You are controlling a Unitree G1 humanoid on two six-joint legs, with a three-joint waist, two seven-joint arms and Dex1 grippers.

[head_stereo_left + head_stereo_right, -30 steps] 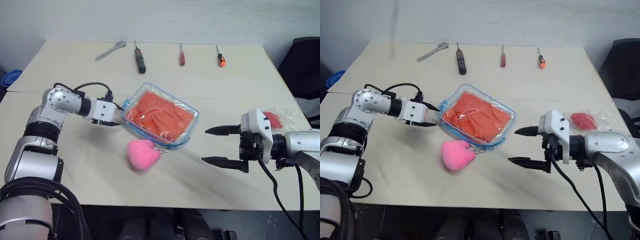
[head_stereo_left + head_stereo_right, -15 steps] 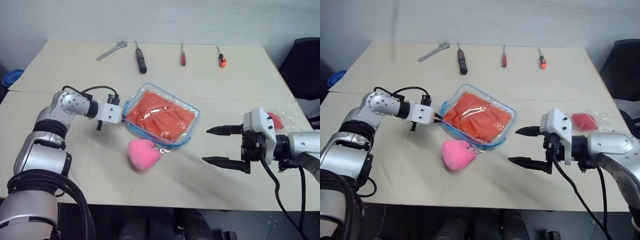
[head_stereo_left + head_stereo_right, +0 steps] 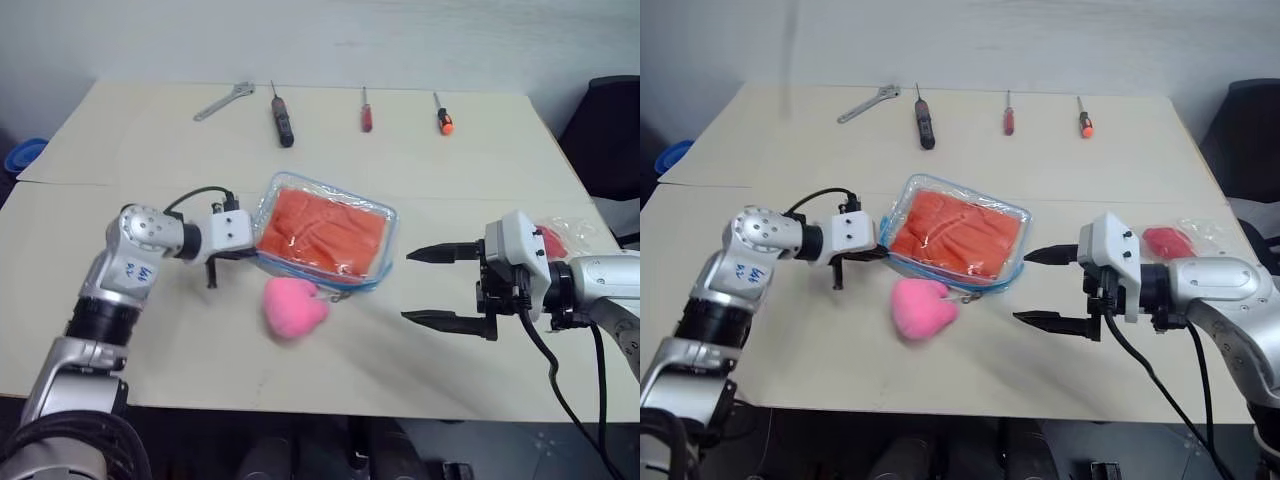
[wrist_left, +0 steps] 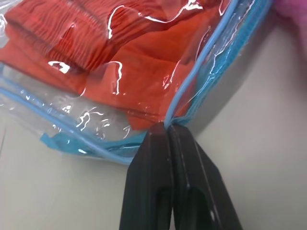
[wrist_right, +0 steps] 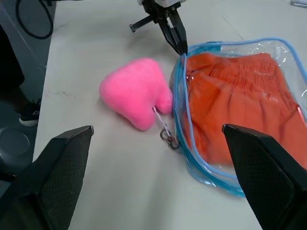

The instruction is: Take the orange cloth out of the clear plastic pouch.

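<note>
The clear plastic pouch (image 3: 322, 187), trimmed in light blue, lies mid-table with the orange cloth (image 3: 325, 232) folded inside it. A pink fluffy heart (image 3: 293, 308) hangs from it by a short chain on the near side. My left gripper (image 3: 250, 251) is shut on the pouch's left corner; the left wrist view shows both fingers (image 4: 158, 158) pinching the blue trim (image 4: 192, 81). To the right of the pouch my right gripper (image 3: 425, 287) is open, pointing at it and apart from it. The right wrist view shows the heart (image 5: 136, 93) and cloth (image 5: 230, 105) between its spread fingers.
A wrench (image 3: 222, 101) and three screwdrivers (image 3: 279, 118) (image 3: 364, 110) (image 3: 441, 116) lie along the table's far edge. A thin film bag with a red item (image 3: 558, 235) sits behind my right gripper. A black chair (image 3: 610, 125) stands at the right.
My left gripper shut on the pouch's corner, rolled its wrist and moved slightly lower. The pouch turned and slid with it, dragging the heart slightly. The right gripper stayed put.
</note>
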